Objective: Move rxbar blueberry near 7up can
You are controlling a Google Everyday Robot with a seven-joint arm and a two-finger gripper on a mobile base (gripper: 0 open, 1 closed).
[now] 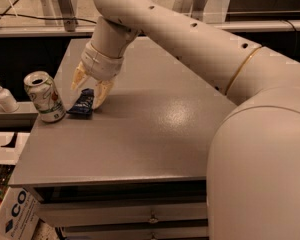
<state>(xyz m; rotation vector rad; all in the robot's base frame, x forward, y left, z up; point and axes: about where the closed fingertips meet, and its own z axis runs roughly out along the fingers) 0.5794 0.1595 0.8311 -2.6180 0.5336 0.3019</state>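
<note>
The small flat snack bar in a dark navy-blue wrapper, the rxbar blueberry (83,104), is found lying flat on the grey matte table top (155,134), near its left edge; it is set just beside the pale whitish-green 7up can (44,97) with a silver top, which stands upright; whether bar and can touch cannot be told. The cream two-finger gripper (90,87) is held over the bar's far end; its fingers (103,93) are spread apart and nothing is grasped between them; one fingertip is seen close by the bar's right edge. The placement is judged done, since the bar lies free next to the can; only the withdrawal of the arm is judged to be left. A white pump bottle (3,97) is noted off the table, to the left.
</note>
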